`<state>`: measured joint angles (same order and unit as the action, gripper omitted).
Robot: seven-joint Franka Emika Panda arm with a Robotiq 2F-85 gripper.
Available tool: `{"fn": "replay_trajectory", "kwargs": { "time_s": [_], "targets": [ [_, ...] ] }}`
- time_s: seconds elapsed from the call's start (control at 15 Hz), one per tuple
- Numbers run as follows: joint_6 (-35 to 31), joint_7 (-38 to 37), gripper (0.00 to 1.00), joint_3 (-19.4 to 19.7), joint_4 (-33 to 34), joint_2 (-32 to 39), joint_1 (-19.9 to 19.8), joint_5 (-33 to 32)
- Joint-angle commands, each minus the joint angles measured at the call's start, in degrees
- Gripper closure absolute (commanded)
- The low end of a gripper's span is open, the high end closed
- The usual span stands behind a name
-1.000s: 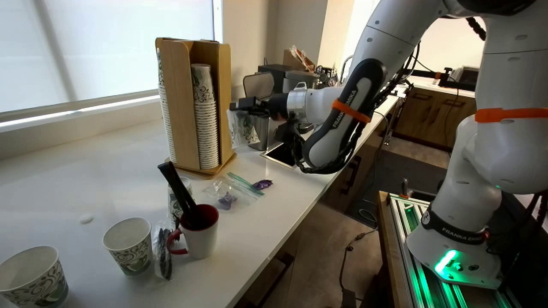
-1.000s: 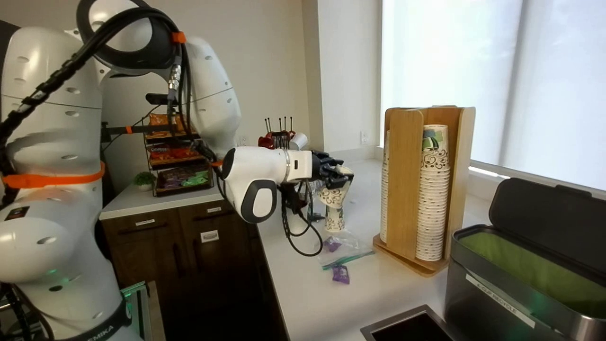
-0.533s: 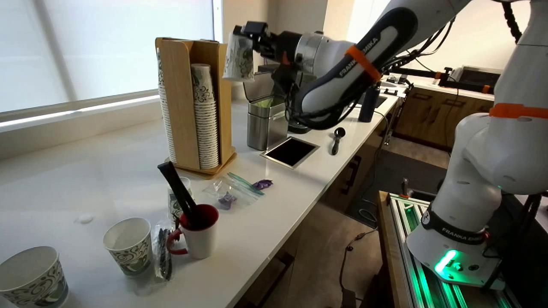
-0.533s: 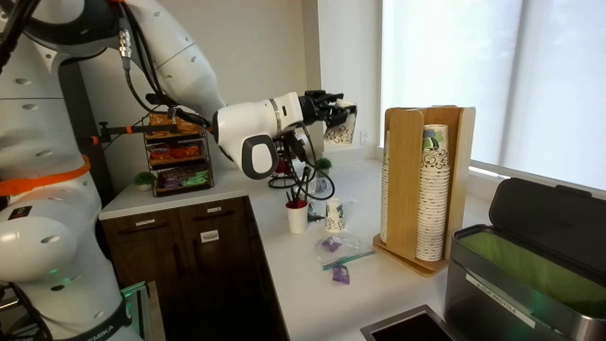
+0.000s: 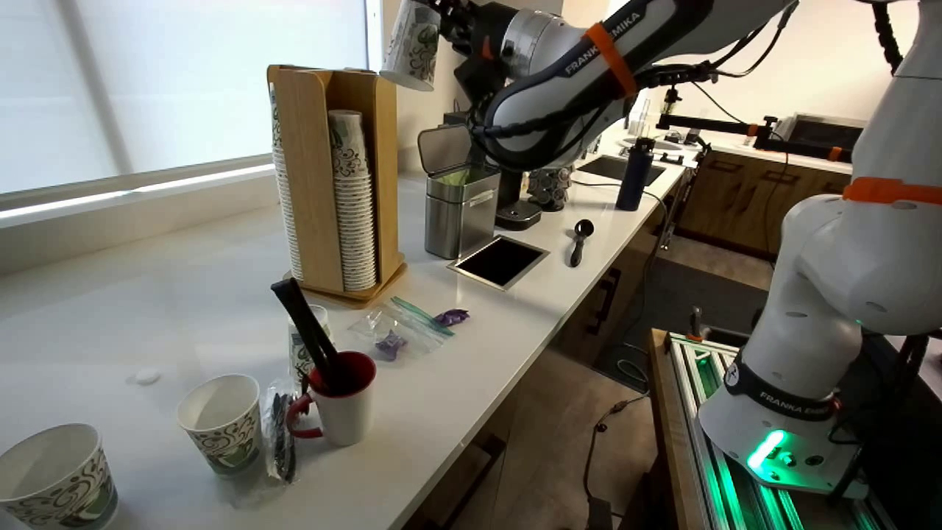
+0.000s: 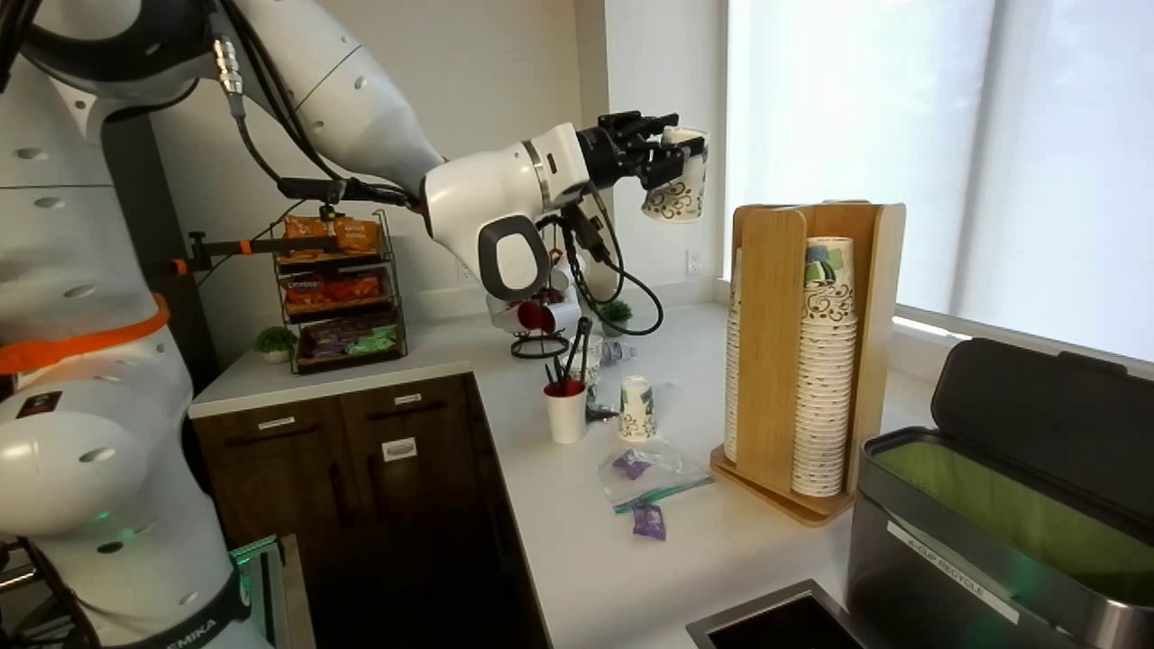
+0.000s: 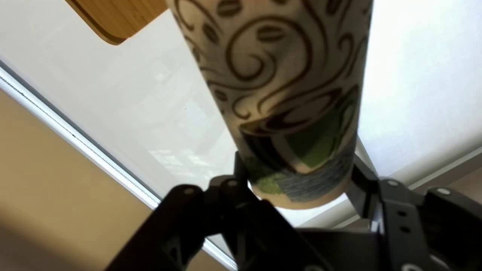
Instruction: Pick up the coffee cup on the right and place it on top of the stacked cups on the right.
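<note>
Behind the white table (image 6: 622,577) stood a bright window (image 6: 947,135). Well above that table hung the claw (image 7: 301,175), its fingers (image 7: 363,184) drawn in on either side of the narrow base of the patterned coffee cup (image 6: 676,194), with no slack to be seen in the wrist view. Thin paper would probably buckle under a harder squeeze, so a firm but light hold seemed right.

Gripped there, the cup hung upside down with its wide rim lowest and free, leaning a little in both exterior views. The lift looked done and the placing not; the carry to the stack was most likely the step in hand. Doing it well called for levelling the cup first, so that the rim faced straight down.

Apart from it stood the wooden holder (image 6: 771,342) with the stacked cups (image 6: 825,406) rim down in its open front. Another column of cups (image 6: 733,379) showed at the holder's other edge, and which one was meant could not be told. Side walls rose past the top cup, so the claw would need to enter without brushing wood, centre the rim, sink slowly until it slid on, then part its fingers slightly and back straight out. Farther out, the steel bin (image 6: 911,586) had its lid up, another edge to keep clear of.
</note>
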<state>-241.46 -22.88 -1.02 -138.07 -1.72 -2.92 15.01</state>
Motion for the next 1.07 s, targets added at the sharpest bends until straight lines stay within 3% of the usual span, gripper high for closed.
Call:
{"fn": "replay_trajectory", "kwargs": {
  "time_s": [0.0, 0.2, 0.6, 0.67, 0.73, 0.87, 0.93, 1.0],
  "targets": [
    [-1.24, 1.56, 0.62, 0.66, 6.18, 2.42, 0.99, 0.68],
    [-1.79, 5.90, 0.62, 0.04, 12.74, 5.74, 1.66, 2.35],
    [-1.90, 22.37, 0.62, 0.08, 26.35, 15.85, 3.86, 13.07],
    [0.10, 17.38, 0.62, 0.19, 20.86, 11.31, 2.71, 8.80],
    [0.05, 17.96, 0.37, 0.16, 22.12, 12.56, 2.84, 9.17],
    [0.11, 17.70, 0.37, 0.25, 22.23, 12.76, 2.76, 8.99],
    [0.11, 17.70, 0.62, 0.29, 22.19, 12.57, 2.73, 8.99],
    [-0.01, 17.47, 0.62, 0.24, 22.84, 13.10, 2.80, 8.64]
  ]
}}
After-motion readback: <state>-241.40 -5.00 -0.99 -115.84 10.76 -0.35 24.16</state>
